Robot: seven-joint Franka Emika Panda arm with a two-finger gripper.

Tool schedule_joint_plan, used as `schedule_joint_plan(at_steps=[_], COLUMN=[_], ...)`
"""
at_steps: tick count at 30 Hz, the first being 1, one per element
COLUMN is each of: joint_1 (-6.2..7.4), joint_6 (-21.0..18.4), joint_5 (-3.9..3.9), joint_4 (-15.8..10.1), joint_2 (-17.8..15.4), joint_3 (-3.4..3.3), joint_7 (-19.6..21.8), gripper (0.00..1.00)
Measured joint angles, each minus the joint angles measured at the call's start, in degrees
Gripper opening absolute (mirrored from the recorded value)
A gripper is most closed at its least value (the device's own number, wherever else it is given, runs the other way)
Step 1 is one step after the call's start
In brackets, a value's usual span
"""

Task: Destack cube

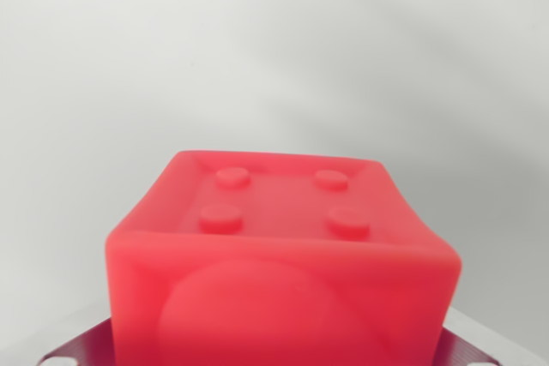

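Wrist view: red cube [283,272] fills the foreground; pincer's state cannot be told.

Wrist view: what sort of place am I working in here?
Likely a lab or studio test setup, though little shows: a plain white backdrop, one glossy red plastic cube with four studs, and gripper fingertips at the bottom corners.

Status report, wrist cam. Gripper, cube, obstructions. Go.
Gripper fingertips partly visible; open or shut cannot be told. Red cube fills lower frame, close up, four studs on top face. Background plain white, nothing seen in the way.
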Motion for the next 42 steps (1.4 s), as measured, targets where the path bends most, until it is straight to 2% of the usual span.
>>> schedule_joint_plan(at_steps=[27, 35, 42], joint_1=[0.02, 0.09, 0.15], joint_6=[-1.6, -2.1, -0.6], joint_5=[0.02, -0.08, -0.09], joint_4=[9.0, 11.7, 12.1], joint_2=[7.4, 9.5, 11.8], joint_3=[2.65, 3.22, 3.27], joint_7=[-3.3, -4.2, -4.4], gripper=[0.00, 0.00, 0.00])
